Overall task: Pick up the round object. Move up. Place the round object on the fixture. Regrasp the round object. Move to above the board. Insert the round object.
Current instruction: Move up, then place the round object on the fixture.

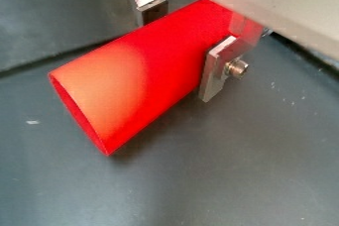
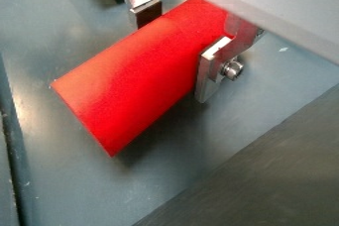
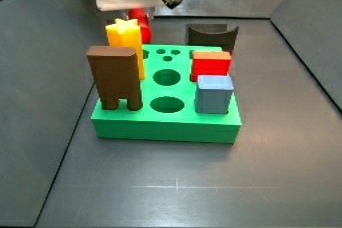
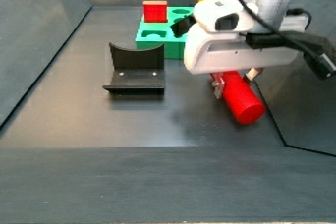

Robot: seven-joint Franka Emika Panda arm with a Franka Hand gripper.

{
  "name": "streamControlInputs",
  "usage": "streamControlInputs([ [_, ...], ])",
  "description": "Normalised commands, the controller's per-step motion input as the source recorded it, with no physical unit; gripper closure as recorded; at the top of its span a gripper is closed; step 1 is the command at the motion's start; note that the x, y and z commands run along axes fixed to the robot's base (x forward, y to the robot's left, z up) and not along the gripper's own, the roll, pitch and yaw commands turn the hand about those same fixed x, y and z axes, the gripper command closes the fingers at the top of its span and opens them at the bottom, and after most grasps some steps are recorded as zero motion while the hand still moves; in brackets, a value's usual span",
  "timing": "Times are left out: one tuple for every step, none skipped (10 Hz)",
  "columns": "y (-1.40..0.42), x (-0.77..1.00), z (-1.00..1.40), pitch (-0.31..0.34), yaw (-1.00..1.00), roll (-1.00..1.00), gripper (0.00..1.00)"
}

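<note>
Round object: red peg lying flat on tabletop, long axis horizontal, free end toward camera. End effector: plates clamping its far portion crosswise, low, beside fixture.

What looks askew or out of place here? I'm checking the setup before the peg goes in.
Only the round object stands out: it lies on its side on the floor, apart from the board, with the gripper closed across it. The fixture stands empty.
</note>
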Motion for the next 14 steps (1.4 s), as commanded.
streamControlInputs([
  [-0.05, -0.08, 0.65, 0.061, 0.0, -0.01, 1.0],
  [-0.02, -0.04, 0.5, 0.065, 0.0, 0.02, 1.0],
  [-0.01, -0.03, 0.41, 0.066, -0.01, 0.03, 1.0],
  [0.0, -0.03, 0.23, 0.063, -0.01, 0.05, 1.0],
  [0.0, 0.0, 1.0, 0.0, 0.0, 0.0, 1.0],
  [0.0, -0.01, 1.0, 0.007, 0.0, 0.01, 1.0],
  [0.0, -0.01, 1.0, 0.018, -0.01, 0.01, 1.0],
  [0.01, -0.02, 1.0, 0.023, -0.01, 0.03, 1.0],
  [0.01, -0.03, 1.0, 0.03, -0.02, 0.05, 1.0],
  [0.01, -0.03, 1.0, 0.035, -0.02, 0.06, 1.0],
  [0.01, -0.04, 1.0, 0.04, -0.02, 0.07, 1.0],
  [0.01, -0.04, 1.0, 0.046, -0.02, 0.08, 1.0],
  [0.01, -0.04, 0.99, 0.048, -0.01, 0.08, 1.0],
  [0.01, -0.03, 0.77, 0.057, 0.0, 0.1, 1.0],
])
